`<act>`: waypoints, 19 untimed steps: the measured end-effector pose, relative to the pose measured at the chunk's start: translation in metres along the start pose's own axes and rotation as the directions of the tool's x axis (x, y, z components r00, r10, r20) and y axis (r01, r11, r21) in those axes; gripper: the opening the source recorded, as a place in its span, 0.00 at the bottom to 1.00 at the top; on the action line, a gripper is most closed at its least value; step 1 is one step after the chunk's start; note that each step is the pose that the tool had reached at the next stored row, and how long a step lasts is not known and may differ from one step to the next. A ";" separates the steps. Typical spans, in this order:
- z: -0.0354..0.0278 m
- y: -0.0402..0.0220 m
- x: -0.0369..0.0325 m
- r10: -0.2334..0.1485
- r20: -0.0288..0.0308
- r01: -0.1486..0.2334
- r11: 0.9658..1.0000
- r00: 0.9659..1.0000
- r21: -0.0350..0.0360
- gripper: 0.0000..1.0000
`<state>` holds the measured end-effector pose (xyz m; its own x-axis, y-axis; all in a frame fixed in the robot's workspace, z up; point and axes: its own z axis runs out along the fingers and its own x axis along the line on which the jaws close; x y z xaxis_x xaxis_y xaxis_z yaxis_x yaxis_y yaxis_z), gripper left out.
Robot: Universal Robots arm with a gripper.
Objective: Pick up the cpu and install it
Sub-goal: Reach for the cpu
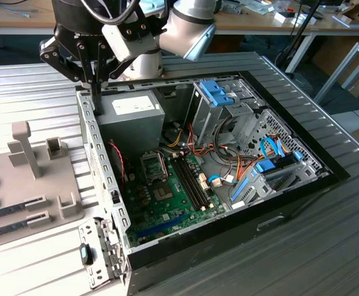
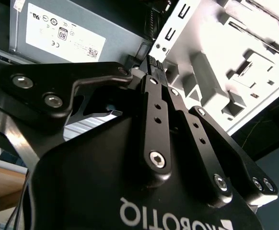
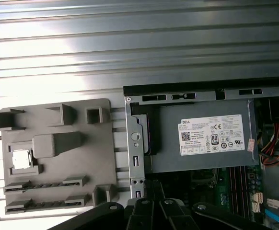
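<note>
Cpu [image 3: 22, 159] is sitting silver top up in a square pocket of the grey tray [image 3: 89, 158], outside the computer and well apart from the gripper; in the first wrist view we are making out its pale metal face but not its rim. Around everything we are seeing the ribbed metal table [image 1: 327, 246], running off the exterior view's frame on every side but the top. On it the open computer case [image 1: 198, 237] is lying on its side, and inside it the green motherboard [image 1: 167, 206] is partly hiding under bundled cables [image 1: 229, 166] and the drive cage [image 1: 219, 98]. The grey power supply [image 1: 130, 120] is filling the case's corner on the exterior view's left. The tray is lying just beside the case on that same side, with its outer edge being cut off in the exterior view. Above the case wall next to the power supply the gripper [image 1: 97, 95] is hanging, and in the second wrist view we are seeing its tips [image 2: 155, 72] pressed together on nothing, with the gripper's own body blocking much of the scene beneath. Two memory sticks [image 1: 13, 208] are lying in the tray's long slots. The socket [image 1: 153, 165] on the motherboard is showing as a dark square, and we cannot tell what is inside it.
</note>
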<state>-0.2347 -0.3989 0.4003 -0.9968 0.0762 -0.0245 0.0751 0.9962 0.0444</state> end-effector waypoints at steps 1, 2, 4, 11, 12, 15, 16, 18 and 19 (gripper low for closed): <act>0.0000 0.0000 0.0004 0.000 0.000 0.000 1.000 1.000 0.000 0.10; 0.0000 -0.0001 0.0008 0.000 0.000 0.000 1.000 1.000 0.000 0.10; 0.0000 -0.0001 0.0019 0.000 0.000 0.000 1.000 1.000 0.000 0.10; -0.0001 -0.0004 0.0048 0.000 0.000 0.000 1.000 1.000 0.000 0.10; -0.0001 -0.0004 0.0051 0.000 0.000 0.000 1.000 1.000 0.000 0.10; -0.0001 -0.0005 0.0065 0.000 0.000 0.000 1.000 1.000 0.000 0.10; -0.0002 -0.0005 0.0068 0.000 0.000 0.000 1.000 1.000 0.000 0.10; -0.0002 -0.0006 0.0076 0.000 0.000 0.000 1.000 1.000 0.000 0.10; -0.0002 -0.0006 0.0080 0.000 0.000 0.000 1.000 1.000 0.000 0.10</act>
<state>-0.2427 -0.3989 0.4003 -0.9968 0.0762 -0.0245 0.0751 0.9962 0.0444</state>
